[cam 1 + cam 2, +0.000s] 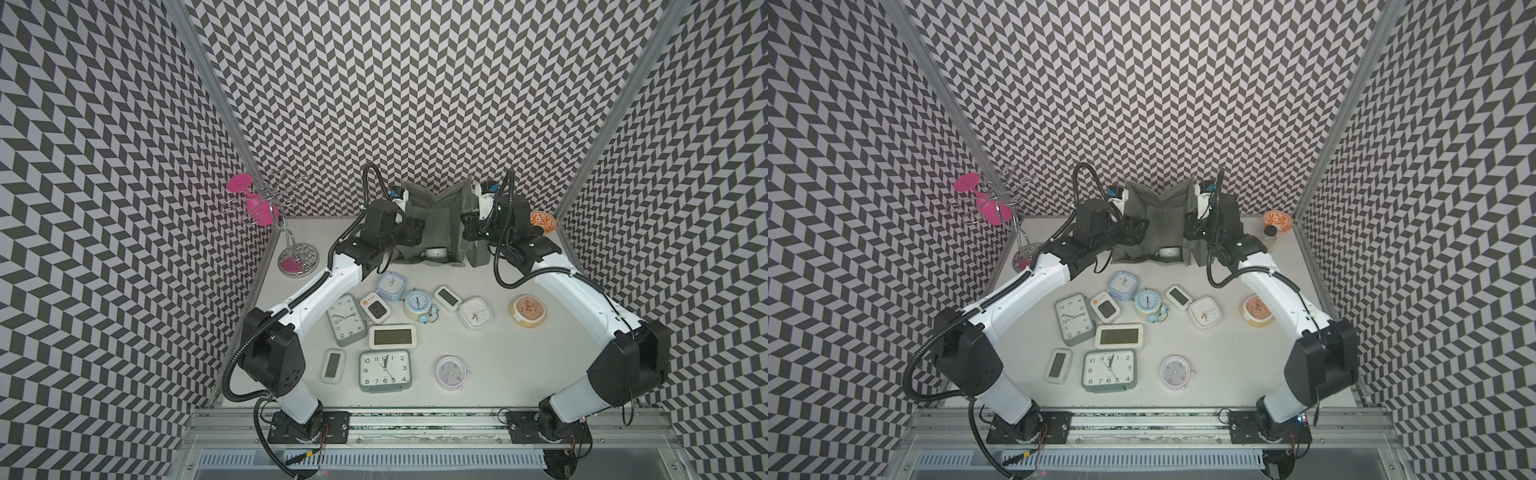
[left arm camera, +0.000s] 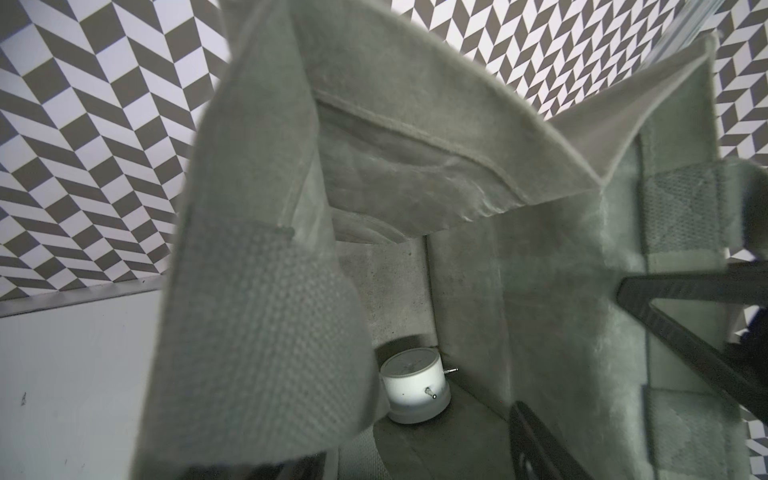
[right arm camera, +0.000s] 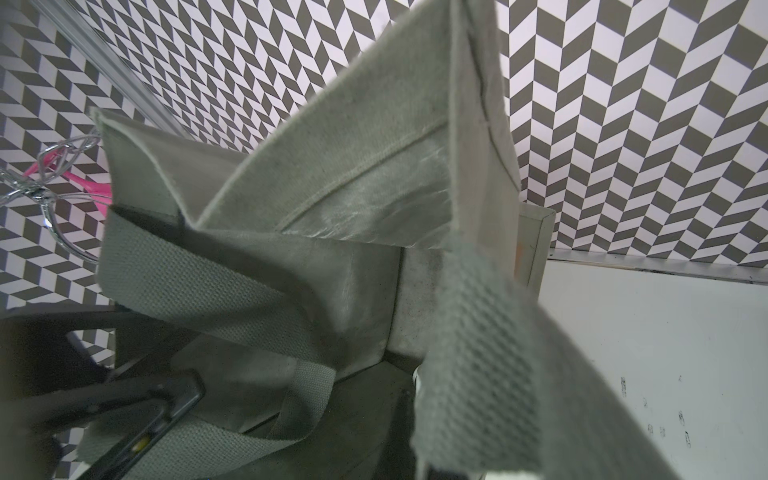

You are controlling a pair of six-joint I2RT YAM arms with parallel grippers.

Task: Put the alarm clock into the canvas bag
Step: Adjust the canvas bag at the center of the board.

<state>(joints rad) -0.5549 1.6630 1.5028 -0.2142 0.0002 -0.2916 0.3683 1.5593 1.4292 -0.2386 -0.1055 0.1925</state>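
A wire glass rack [image 1: 303,254] stands at the far left corner of the white desk [image 1: 478,374], and 1 pink goblet [image 1: 255,208] hangs upside down from its arms. Over at the far right corner sits an orange patterned bowl [image 1: 1277,219], a small black-lidded jar [image 1: 1270,235] just beside it. Black-and-white chevron walls [image 1: 415,104] close in 3 sides.

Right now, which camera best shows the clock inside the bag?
Left wrist: the white clock shows clearly on the canvas bag floor. Both top views show it tiny; the right wrist view's strap nearly hides it.
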